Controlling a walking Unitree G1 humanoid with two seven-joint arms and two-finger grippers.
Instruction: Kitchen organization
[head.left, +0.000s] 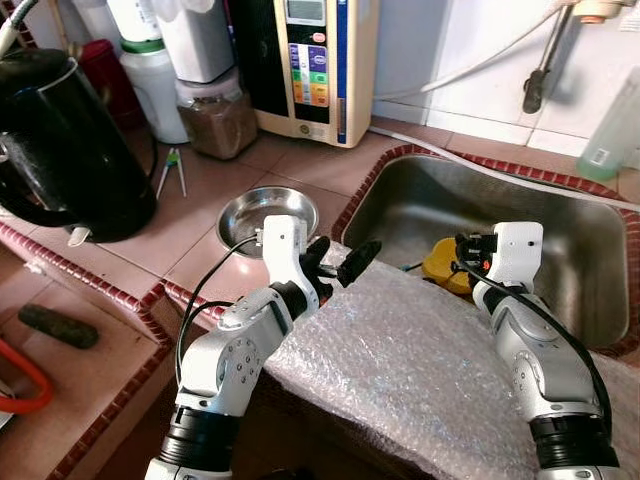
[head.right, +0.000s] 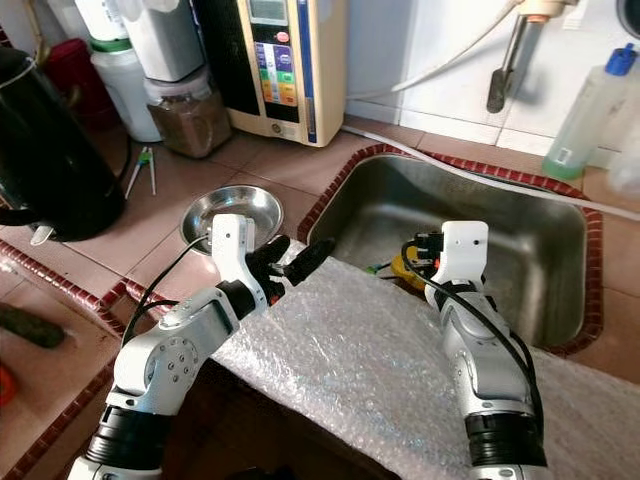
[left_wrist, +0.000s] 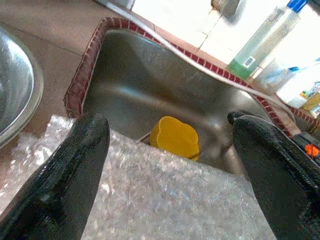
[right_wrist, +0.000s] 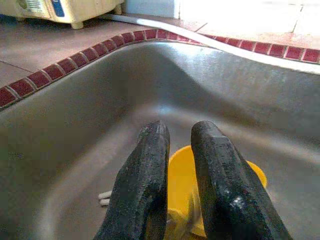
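Right tool (right_wrist: 177, 165) hovering narrow, nearly closed, empty, above yellow flower-shaped plastic object (left_wrist: 174, 137) lying in steel sink (head.left: 560, 215) at two o'clock. Left tool (head.left: 338, 262) spread wide over bubble-wrap sheet (head.left: 400, 370). Risk: narrow fingers skidding off smooth plastic.

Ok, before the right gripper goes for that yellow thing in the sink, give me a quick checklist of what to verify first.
1. Right gripper lined up over the yellow flower-shaped plastic object: ok, it sits just beyond the fingers.
2. Right gripper open enough to grasp: not ok, only a narrow gap between the fingers.
3. Object resting free on the floor of the stainless steel sink: ok, though something small and white lies beside it.
4. Left gripper out of the way: ok, open above the bubble wrap sheet at the sink's edge.
5. Round steel bowl clear of both arms: ok, on the tiled counter.
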